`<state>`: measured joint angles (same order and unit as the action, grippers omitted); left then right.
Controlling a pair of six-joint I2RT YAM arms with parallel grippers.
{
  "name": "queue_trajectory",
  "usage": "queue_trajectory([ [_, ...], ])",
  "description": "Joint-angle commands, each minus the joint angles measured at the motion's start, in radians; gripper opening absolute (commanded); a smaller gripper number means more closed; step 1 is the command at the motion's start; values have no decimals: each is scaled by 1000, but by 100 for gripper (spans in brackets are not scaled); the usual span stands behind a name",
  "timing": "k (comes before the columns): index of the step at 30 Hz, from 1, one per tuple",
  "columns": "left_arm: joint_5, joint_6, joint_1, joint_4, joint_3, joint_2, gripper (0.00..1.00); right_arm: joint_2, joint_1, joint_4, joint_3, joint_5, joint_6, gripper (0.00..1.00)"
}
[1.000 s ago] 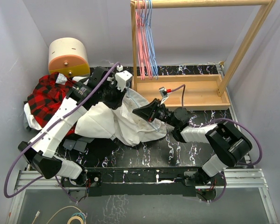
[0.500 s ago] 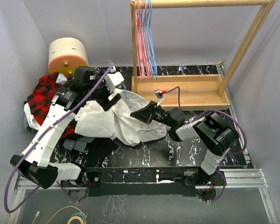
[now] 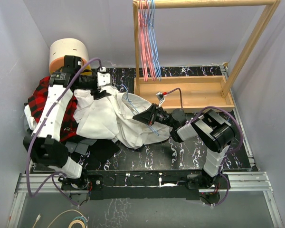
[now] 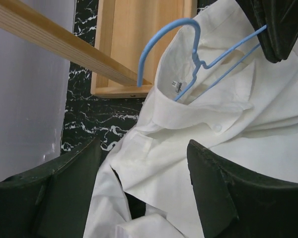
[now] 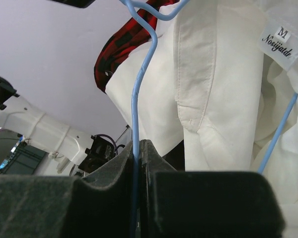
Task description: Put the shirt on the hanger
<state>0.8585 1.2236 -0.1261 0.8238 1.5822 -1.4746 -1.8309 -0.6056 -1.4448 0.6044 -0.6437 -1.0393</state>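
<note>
right gripper (image 5: pixel 139 148) is clenched tight on the thin blue wire of the hanger (image 5: pixel 135 89), and the hook end pokes out of the collar of the shirt (image 3: pixel 107 118). the shirt's crumpled mid-table (right up against a red plaid garment (image 3: pixel 38 97)). left gripper (image 4: pixel 144 148) hangs over it, jaws spread wide, gripping nothing. wooden rack (image 3: pixel 194 97) sits at the back.
</note>
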Motion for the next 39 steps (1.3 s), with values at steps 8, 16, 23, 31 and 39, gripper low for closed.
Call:
queue_trajectory([
  [8,175,569,8,605,333,-315,68,0,10,-178,50,-49,-2,8],
  [16,133,581,-25,606,396,-414,63,-9,19,-179,64,-63,-2,8],
  [23,122,488,-55,463,393,-464,57,-9,23,-183,76,-78,-10,8],
  [31,110,440,-92,432,401,-498,44,-6,32,-193,84,-104,-22,8],
  [39,137,434,-109,443,414,-485,13,-15,48,-243,76,-111,-55,8],
])
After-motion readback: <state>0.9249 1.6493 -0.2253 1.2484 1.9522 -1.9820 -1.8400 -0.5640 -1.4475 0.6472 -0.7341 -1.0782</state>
